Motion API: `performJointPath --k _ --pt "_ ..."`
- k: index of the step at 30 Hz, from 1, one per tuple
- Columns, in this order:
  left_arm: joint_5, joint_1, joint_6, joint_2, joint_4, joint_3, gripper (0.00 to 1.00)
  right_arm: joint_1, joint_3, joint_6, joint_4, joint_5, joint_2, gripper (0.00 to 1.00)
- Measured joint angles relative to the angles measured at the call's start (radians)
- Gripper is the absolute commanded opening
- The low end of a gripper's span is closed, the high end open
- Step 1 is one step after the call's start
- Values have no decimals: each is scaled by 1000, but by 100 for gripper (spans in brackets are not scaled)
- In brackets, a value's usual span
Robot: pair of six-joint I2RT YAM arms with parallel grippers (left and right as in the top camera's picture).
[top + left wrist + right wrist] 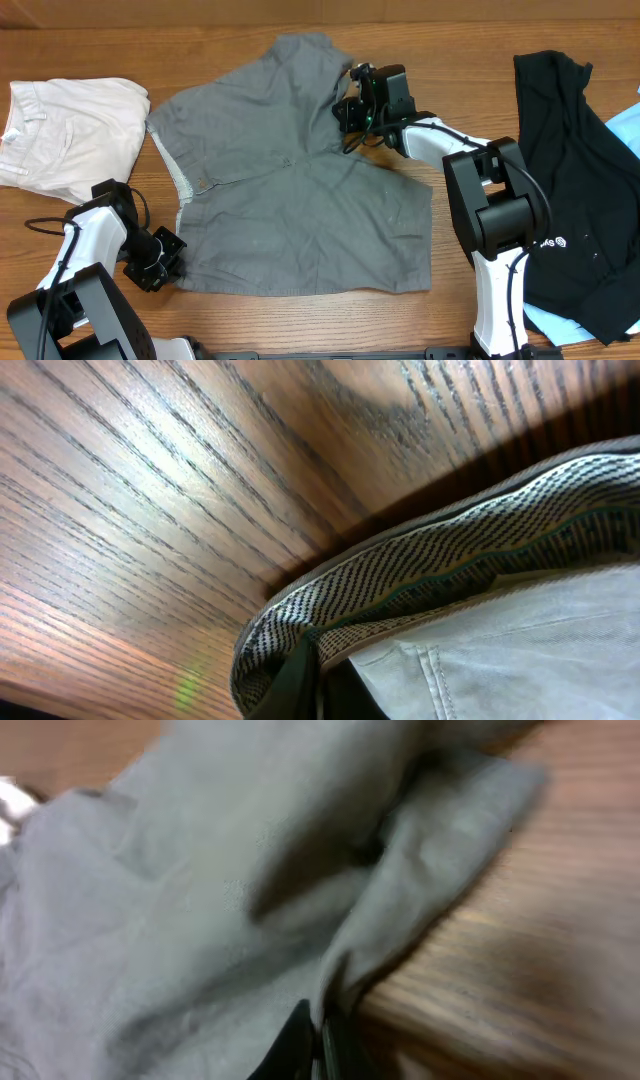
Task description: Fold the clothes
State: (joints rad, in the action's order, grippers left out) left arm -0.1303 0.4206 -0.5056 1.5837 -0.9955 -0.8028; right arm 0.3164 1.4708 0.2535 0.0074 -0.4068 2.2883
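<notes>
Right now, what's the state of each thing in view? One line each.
grey shorts: spread out, not folded, waistband lining showing on the left.
left pincer: shut on the shorts' waistband corner.
right pincer: shut on the edge of the shorts' far leg.
white garment: folded, lying apart on the left.
black garment: lying loose on the right, logo up.
pale blue cloth: mostly covered by the black garment.

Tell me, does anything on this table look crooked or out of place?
The grey shorts lie askew and rumpled: their pale waistband lining is turned outward on the side facing the white garment. Nothing looks spilled or damaged.
</notes>
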Motion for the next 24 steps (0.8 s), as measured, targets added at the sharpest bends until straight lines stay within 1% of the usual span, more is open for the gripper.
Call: performJointPath --k 2,4,9,10,12,13,16,20,21,22,24 --pt "0 0 0 0 0 0 7 -9 5 15 -58 19 -1 4" --pt "0 0 0 0 0 0 7 -29 24 27 -151 49 -15 4" --pt "-9 0 0 0 1 0 7 -61 126 24 -409 161 -121 4" --pt "-14 0 0 0 2 0 7 -58 143 20 -439 180 -146 7" --pt "-19 -2 0 0 2 0 7 -40 177 7 -524 229 -195 23" --pt "-18 -2 0 0 1 0 7 -27 190 8 -571 256 -216 27" --pt "-15 -2 0 0 0 0 7 6 202 -11 -710 296 -238 28" --pt "-15 -2 0 0 0 0 7 31 164 -25 -824 332 -215 29" --pt "-14 -2 0 0 0 0 7 32 155 -26 -830 343 -210 41" --pt "-15 -2 0 0 0 0 7 31 144 -13 -832 376 -200 48" --pt "-15 -2 0 0 0 0 7 21 139 4 -821 427 -190 48"
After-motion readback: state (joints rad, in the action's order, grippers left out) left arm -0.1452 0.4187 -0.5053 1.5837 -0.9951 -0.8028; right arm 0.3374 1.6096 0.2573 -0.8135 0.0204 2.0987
